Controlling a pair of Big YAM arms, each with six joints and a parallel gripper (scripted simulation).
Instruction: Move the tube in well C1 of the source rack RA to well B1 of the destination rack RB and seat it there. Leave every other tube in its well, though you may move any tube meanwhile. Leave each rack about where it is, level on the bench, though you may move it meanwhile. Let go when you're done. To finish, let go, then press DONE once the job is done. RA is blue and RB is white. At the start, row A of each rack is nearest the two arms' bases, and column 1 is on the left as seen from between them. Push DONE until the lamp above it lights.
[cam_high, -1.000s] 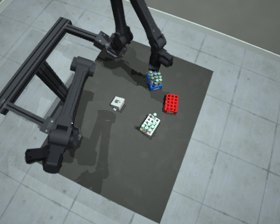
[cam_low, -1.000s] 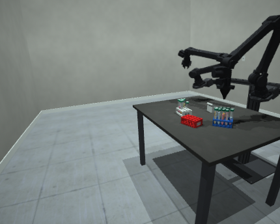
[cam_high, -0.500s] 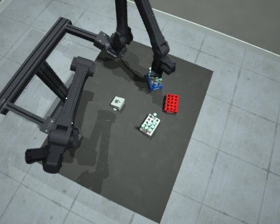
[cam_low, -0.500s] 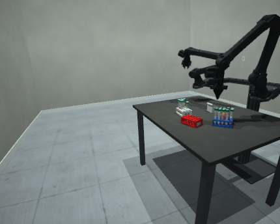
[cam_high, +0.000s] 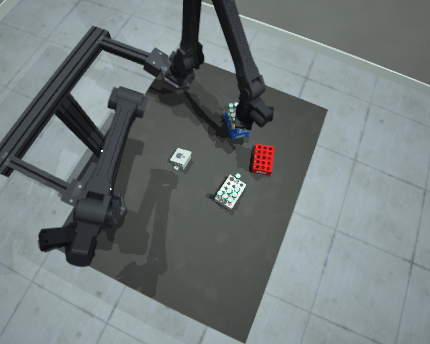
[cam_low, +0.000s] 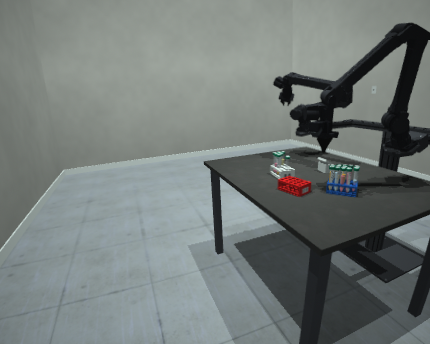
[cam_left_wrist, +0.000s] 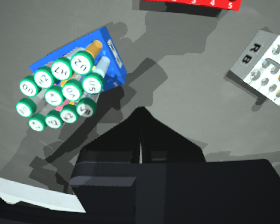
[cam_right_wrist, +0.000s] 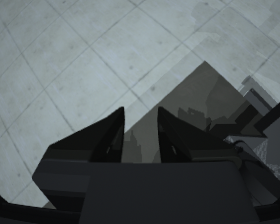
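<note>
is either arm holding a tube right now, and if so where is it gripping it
No, nothing is held: the left gripper is shut on nothing, and the right gripper is partly open.

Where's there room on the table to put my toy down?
There looks to be room between the white box and white rack, and on the white rack's side away from the red rack. It's crowded at the tube-filled blue rack, with the left gripper close by.
</note>
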